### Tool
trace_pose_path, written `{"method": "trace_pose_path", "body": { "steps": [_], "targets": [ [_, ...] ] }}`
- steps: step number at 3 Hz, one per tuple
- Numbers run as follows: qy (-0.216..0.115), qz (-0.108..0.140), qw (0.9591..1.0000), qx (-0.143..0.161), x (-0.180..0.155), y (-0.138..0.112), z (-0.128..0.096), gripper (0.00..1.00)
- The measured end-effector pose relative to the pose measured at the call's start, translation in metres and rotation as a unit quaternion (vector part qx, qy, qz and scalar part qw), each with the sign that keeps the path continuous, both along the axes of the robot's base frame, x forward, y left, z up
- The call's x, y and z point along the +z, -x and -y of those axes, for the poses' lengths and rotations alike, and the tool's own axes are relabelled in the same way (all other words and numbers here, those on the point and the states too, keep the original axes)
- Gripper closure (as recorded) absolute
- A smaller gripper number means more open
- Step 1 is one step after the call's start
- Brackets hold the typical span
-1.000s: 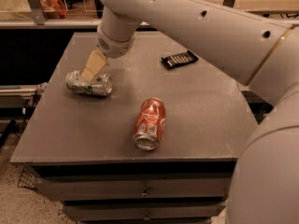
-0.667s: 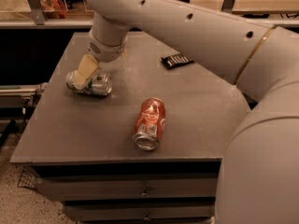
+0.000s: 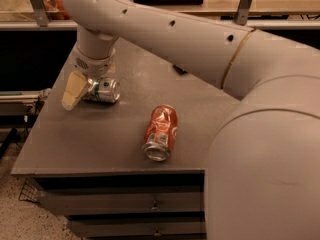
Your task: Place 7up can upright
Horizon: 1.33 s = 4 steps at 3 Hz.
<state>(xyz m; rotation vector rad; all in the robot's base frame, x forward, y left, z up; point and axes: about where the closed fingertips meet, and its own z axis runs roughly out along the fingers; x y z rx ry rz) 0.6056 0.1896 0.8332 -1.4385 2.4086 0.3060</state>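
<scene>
The 7up can, silver-white with green lettering, lies on its side at the left of the dark grey table, its end facing right. My gripper hangs down from the wrist at the can's left end, close against it and low over the table. The can's left end is hidden behind the gripper.
An orange-red dented soda can lies on its side near the table's front edge. A small black object shows just behind my arm. My arm spans the right of the view. Drawers are below the table front.
My gripper has moved left and down, from over the 7up can to its left end. The can lies in about the same place.
</scene>
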Motion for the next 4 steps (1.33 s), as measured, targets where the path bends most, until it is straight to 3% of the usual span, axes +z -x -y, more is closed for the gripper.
{"method": "trace_pose_path", "body": {
  "steps": [1, 2, 4],
  "targets": [
    [0.015, -0.003, 0.9996, 0.022, -0.006, 0.001, -0.007, 0.0],
    [0.028, 0.001, 0.9994, 0.021, -0.006, -0.005, 0.001, 0.16],
    [0.034, 0.0, 0.9993, 0.014, -0.001, -0.011, 0.013, 0.63]
  ]
}}
